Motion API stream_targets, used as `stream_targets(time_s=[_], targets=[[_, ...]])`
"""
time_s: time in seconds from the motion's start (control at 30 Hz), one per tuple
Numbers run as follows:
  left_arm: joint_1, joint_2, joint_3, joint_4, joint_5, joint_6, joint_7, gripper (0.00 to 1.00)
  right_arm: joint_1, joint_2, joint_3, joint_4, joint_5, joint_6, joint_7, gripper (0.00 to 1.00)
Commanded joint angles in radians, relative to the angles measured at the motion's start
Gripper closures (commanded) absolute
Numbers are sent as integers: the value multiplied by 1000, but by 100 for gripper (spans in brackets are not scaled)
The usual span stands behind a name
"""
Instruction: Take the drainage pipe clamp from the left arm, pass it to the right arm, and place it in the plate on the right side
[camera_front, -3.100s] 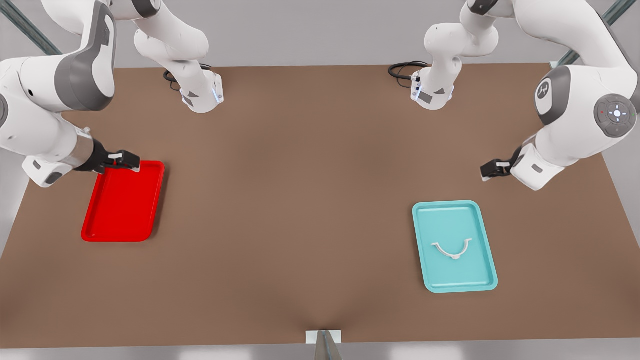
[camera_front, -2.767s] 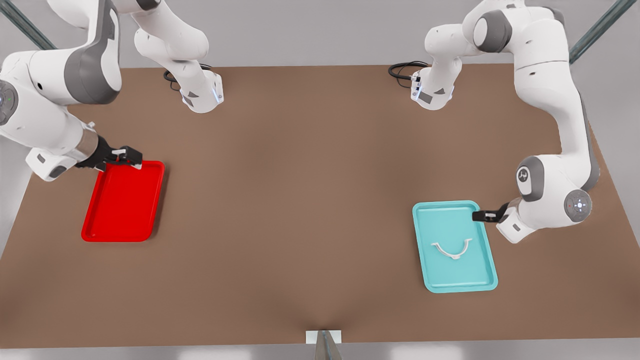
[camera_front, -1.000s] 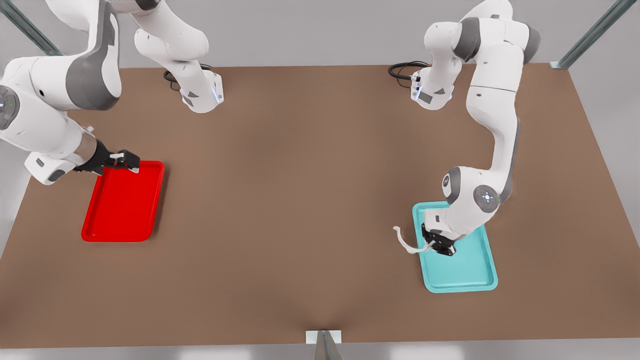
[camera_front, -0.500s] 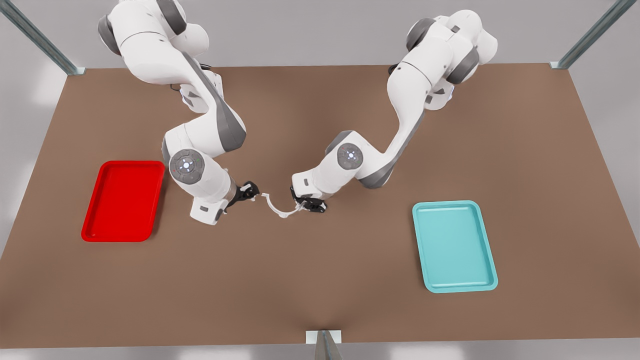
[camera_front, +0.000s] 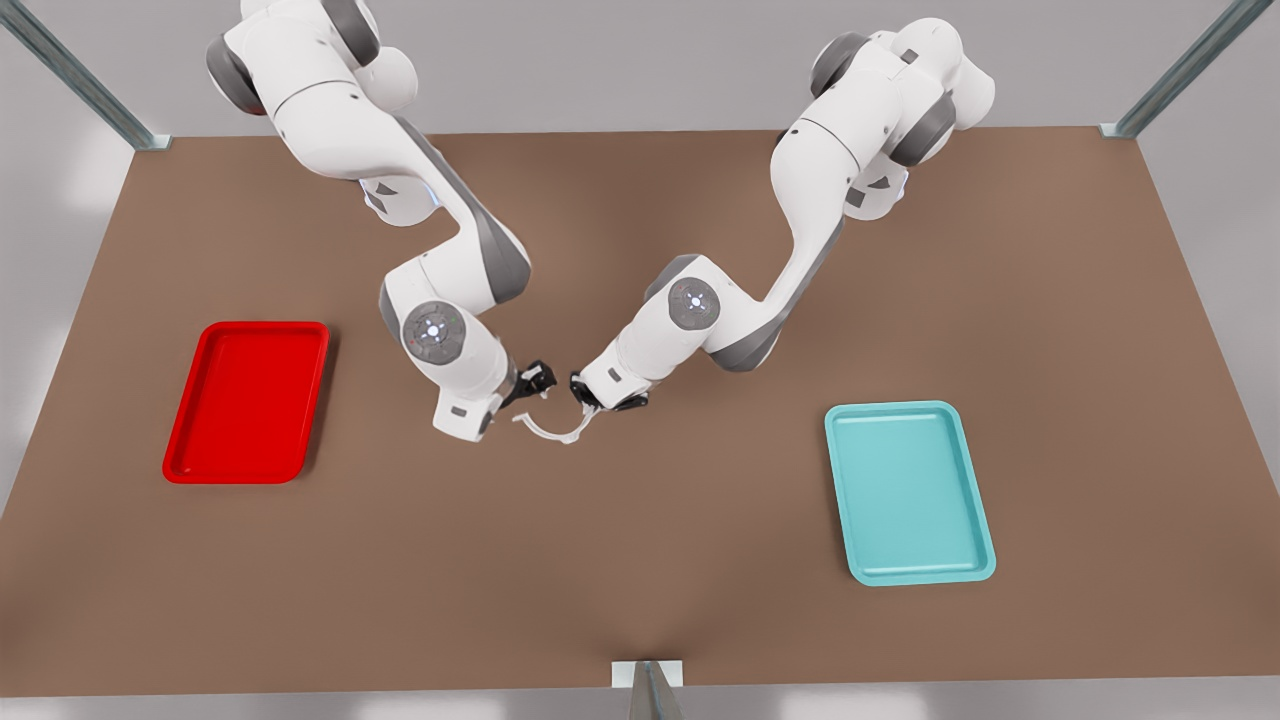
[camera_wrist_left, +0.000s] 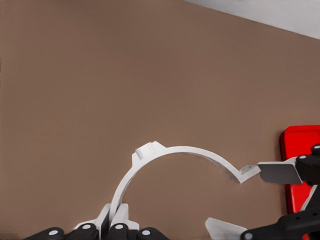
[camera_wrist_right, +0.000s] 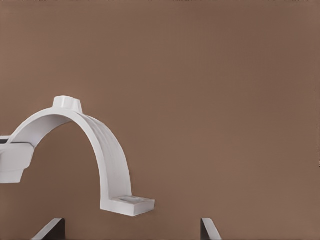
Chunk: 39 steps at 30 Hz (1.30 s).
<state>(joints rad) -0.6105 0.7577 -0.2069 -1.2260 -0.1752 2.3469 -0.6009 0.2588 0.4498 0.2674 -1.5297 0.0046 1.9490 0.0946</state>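
Observation:
The drainage pipe clamp (camera_front: 550, 432), a thin white half-ring, hangs above the middle of the table. My left gripper (camera_front: 592, 403), on the arm at the front view's right, is shut on one end of it (camera_wrist_left: 114, 226). My right gripper (camera_front: 533, 384) comes in from the front view's left and is open. The clamp's free tab (camera_wrist_right: 127, 205) lies between its spread fingers, just beyond the tips (camera_wrist_right: 130, 229). In the left wrist view the clamp (camera_wrist_left: 170, 150) arches toward the right gripper (camera_wrist_left: 250, 200), its tab against one finger. The red plate (camera_front: 245, 400) lies at the front view's left.
A teal tray (camera_front: 908, 492) sits at the front view's right with nothing in it. Both arm bases stand at the table's far edge. The red plate's edge (camera_wrist_left: 300, 145) shows behind the right gripper. Bare brown table surrounds the two grippers.
The left gripper took the clamp from the teal tray and carried it to mid-table. The right arm swung in from the red plate, and in the last half second it closed in on the free tab.

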Motion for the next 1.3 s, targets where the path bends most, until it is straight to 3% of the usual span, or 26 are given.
stream_targets(time_s=[0.0,0.4,0.43,0.47,0.53,0.6,0.7,0.73,1.13,1.27], targets=[[-5,-1,0,0,-4,2,-355,79,-6,7,-1,0,0,88,50,0],[-11,-1,0,2,2,8,-264,79,-3,50,-1,-18,-2,261,7,0],[-11,-1,0,2,2,8,-264,79,-3,49,-1,-18,-2,261,7,17],[-11,-1,0,0,2,8,-264,79,-3,49,-1,-18,-2,261,7,43],[-11,-1,0,2,2,8,-264,79,-4,49,-1,-18,-2,260,7,64],[-11,-1,1,2,2,8,-264,79,-4,49,-1,-18,-2,261,7,79],[-11,-1,1,2,2,11,-264,79,-4,49,-1,-18,0,261,7,79],[-15,-1,6,0,20,12,-244,0,-6,49,-1,-18,0,261,8,79],[-9,-26,12,-1,69,5,-244,0,-58,-3,1,-67,0,245,4,79],[113,-93,-2,-4,56,-230,-38,0,-162,-106,3,-167,0,243,-81,79]])
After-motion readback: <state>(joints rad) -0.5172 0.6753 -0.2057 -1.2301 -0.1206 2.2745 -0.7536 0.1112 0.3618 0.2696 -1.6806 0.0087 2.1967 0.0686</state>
